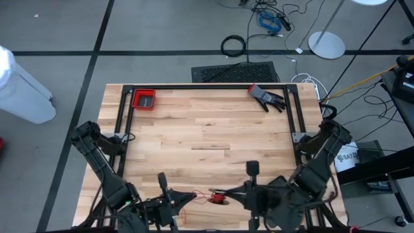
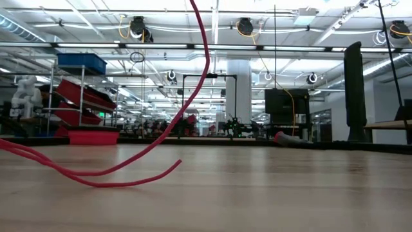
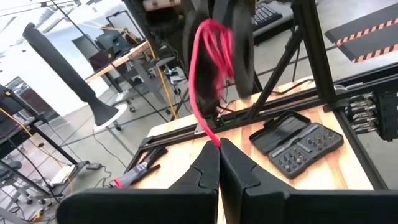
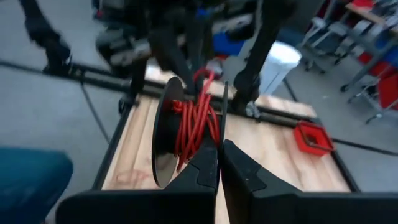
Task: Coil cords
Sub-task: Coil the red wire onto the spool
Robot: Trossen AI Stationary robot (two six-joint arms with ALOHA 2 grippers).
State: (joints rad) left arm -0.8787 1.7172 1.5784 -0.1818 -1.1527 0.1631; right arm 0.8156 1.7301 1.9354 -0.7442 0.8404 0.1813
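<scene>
Right wrist view shows the right gripper (image 4: 219, 146) clenched on the spool-wound red cord (image 4: 196, 127); left gripper (image 3: 219, 149) pinches its strand.

light: bright, even, overhead ceiling lamps | shadows: faint | blur: wrist views soft, spool smeared | glare: none
</scene>
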